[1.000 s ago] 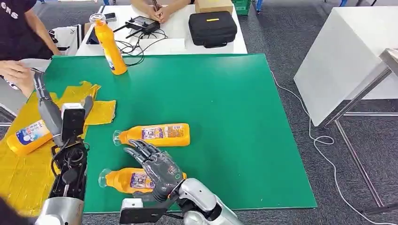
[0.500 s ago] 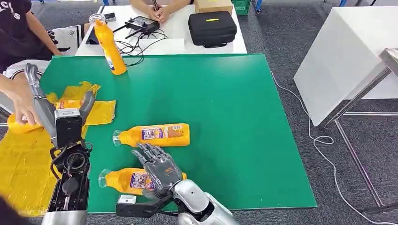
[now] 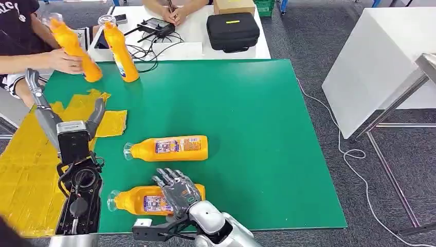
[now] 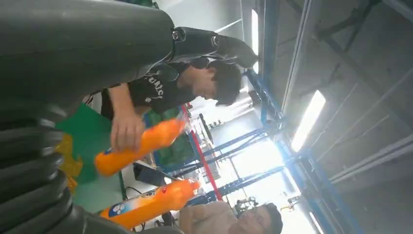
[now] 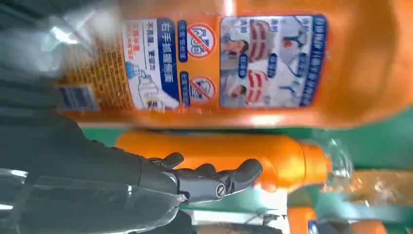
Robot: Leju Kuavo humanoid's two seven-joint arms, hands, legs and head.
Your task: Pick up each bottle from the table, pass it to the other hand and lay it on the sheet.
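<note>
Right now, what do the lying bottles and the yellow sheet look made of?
Both lying orange bottles look like glossy plastic: highlights along their sides, clear caps, printed labels. The yellow sheet seems thin plastic film or bag material, creased and wrinkled with a slight sheen; hard to say for sure.

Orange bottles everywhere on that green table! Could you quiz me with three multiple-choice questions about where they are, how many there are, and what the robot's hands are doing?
1. Where is the right hand?
A. Over the nearer lying bottle
B. On the black case
C. Above the yellow sheet

2. How many orange bottles lie flat on the green table?
A. None
B. Two
C. Four

3. What state is the left hand in?
A. Gripping a bottle
B. Open, holding nothing
C. Pressing on the sheet

Answers:
1 A: its fingers spread above that bottle's label.
2 B: the nearer one and the farther lying bottle; the standing bottle is upright, and a person's hand holds another bottle.
3 B: its fingers are apart with nothing between them.
</note>
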